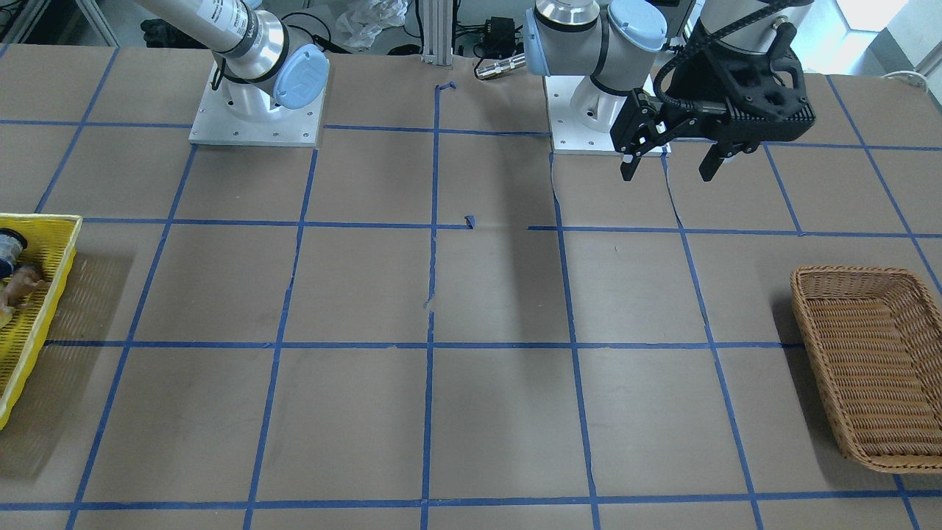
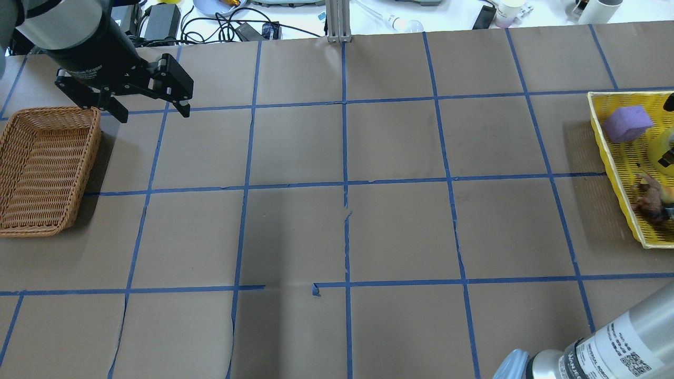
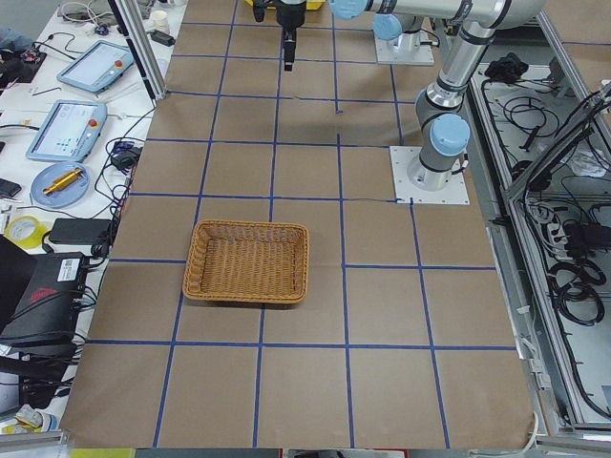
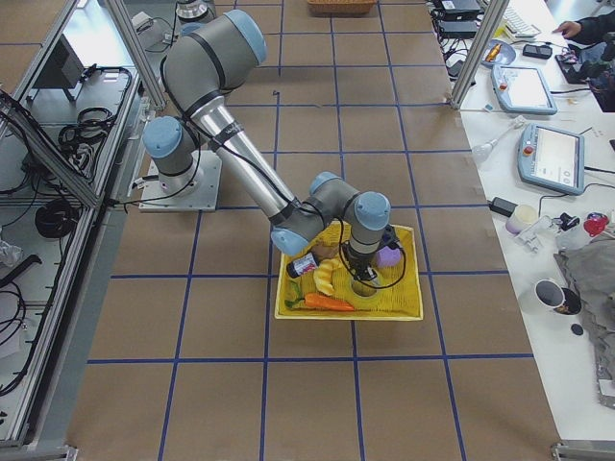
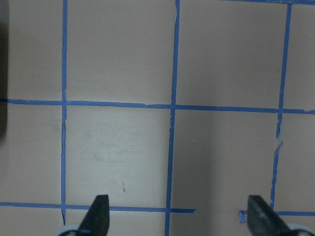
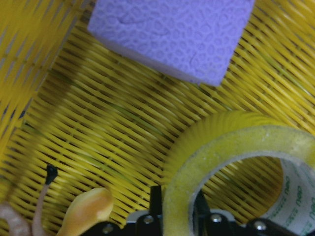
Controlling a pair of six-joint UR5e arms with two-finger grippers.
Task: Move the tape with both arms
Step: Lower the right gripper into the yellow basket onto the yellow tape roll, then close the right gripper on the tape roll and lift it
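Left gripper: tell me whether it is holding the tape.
No; the left gripper is open in its wrist view, with only the table between its fingers.

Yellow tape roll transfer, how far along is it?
Nothing delivered yet. In hand: the right gripper pinches the wall of the bright yellow tape roll, inside the yellow mesh tray. Remaining: lifting, handover to the open left gripper hovering near the brown wicker basket.

Right arm [image 4: 245,158], near and large, reaching from its base across the bench [image 4: 432,384] into a yellow tray [image 4: 404,315]. End effector [image 4: 363,274] points down among the contents, including a purple block [image 4: 389,256] and a carrot [image 4: 327,303]; its grip is not discernible. Wicker basket [image 4: 341,6] at far end.
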